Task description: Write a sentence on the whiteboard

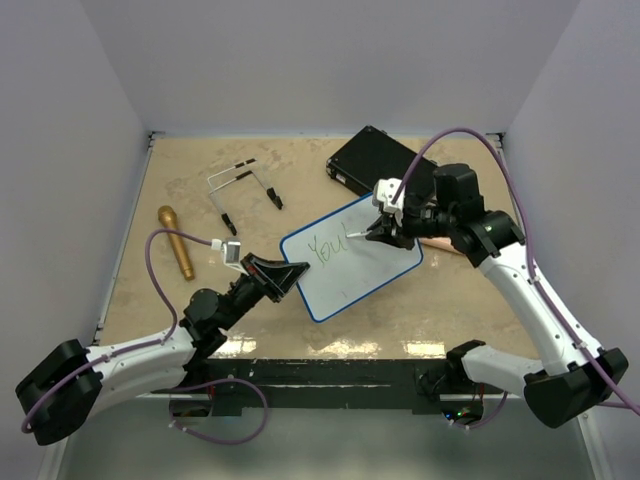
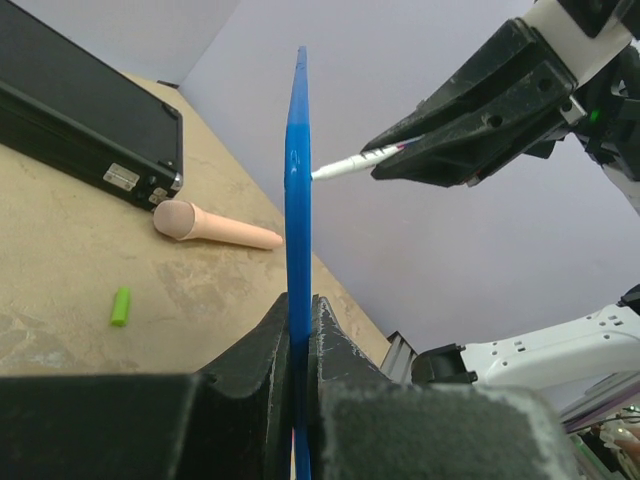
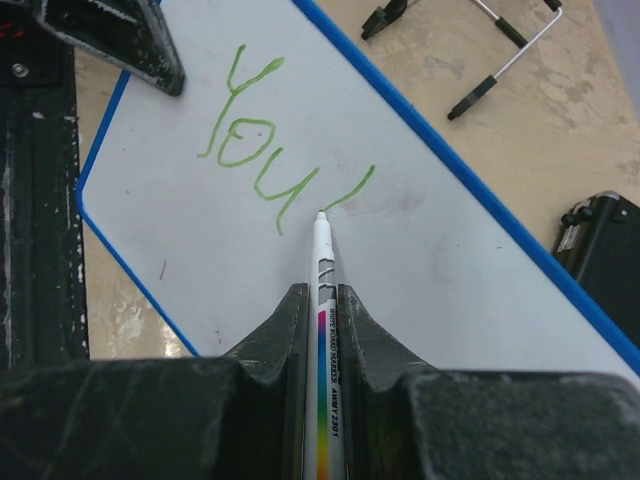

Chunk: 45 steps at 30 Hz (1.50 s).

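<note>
Whiteboard (image 1: 350,258), white with a blue rim, is held above mid-table between the two arms, turned at an angle. Left gripper (image 1: 285,275) has its fingers pressed together on the board's near-left edge; the left wrist view shows the blue rim edge-on, pinched between the black pads (image 2: 270,340). The board is raised well off the table.

Right gripper (image 3: 322,300) is clamped on a white marker (image 3: 323,250), tip touching the board. Green writing (image 3: 265,150) reads "You", plus one short upward stroke right at the marker tip. The marker barrel has a rainbow stripe and small print, something like "BOARD MARKER" and "2301", too small to be sure.

Black case (image 1: 380,165) lies just beyond the board's far corner; silver label (image 2: 120,176) on its side, unreadable. Gold microphone (image 1: 176,240) lies to the left, well apart from the board. Wire stand (image 1: 240,190) at far left-centre. Pink microphone (image 2: 215,226) and small green cap (image 2: 121,305) lie on the table near the case.
</note>
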{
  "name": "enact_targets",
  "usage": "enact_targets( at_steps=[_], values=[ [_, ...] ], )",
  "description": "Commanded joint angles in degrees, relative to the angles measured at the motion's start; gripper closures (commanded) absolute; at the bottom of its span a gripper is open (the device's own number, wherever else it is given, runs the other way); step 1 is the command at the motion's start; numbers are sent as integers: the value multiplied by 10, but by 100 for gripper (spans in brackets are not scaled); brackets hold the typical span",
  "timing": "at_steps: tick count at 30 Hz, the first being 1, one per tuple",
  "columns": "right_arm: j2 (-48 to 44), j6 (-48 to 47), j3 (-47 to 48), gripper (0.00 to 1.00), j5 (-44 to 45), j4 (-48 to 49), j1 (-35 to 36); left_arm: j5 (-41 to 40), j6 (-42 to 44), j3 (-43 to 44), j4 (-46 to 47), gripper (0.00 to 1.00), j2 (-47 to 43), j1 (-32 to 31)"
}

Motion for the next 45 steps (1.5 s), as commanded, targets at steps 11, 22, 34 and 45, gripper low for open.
enact_targets(
  at_steps=[11, 22, 34, 45],
  values=[
    [-40, 17, 0, 100, 23, 20, 1, -15, -7, 5, 96, 100, -39, -1],
    [-15, 32, 1, 100, 49, 41, 0, -9, -9, 8, 108, 100, -27, 0],
    [-14, -21, -13, 100, 49, -28, 0, -13, -7, 8, 107, 100, -29, 1],
    [-4, -45, -2, 100, 35, -54, 1, -12, -7, 9, 111, 100, -22, 1]
  ],
)
